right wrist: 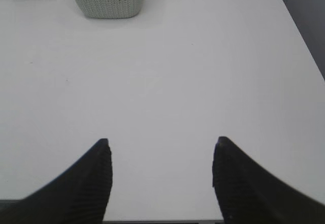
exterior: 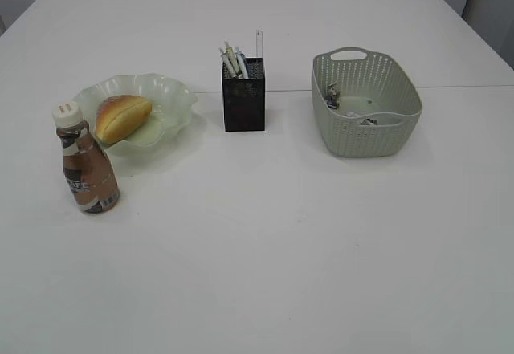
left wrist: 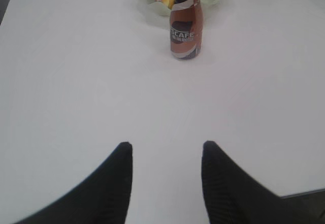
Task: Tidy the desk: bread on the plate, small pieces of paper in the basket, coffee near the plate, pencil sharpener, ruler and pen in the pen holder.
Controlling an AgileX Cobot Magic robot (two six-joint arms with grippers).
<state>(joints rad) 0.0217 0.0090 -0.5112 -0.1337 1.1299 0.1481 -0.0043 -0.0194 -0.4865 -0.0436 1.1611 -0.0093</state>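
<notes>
From the outside camera, the bread (exterior: 122, 116) lies in the plate (exterior: 173, 97) near the table's (exterior: 281, 242) left edge, with the coffee (exterior: 87, 169) just in front. The pen holder (exterior: 243, 97) stands mid-table, holding pens and the ruler (exterior: 259, 44). The basket (exterior: 365, 105) sits toward the right edge with paper bits inside. The front half of the table is bare. Left wrist camera: the left gripper (left wrist: 166, 155) is apart, holding nothing, with bare table between it and the coffee (left wrist: 185, 23). Right wrist camera: the right gripper (right wrist: 161, 150) is wide apart near the front edge.

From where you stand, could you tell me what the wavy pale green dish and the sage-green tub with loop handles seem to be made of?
The wavy pale green dish looks like translucent glass or plastic, glossy, since light passes through its rim. The sage-green tub looks like matte moulded plastic with rows of small holes through its wall.
</notes>
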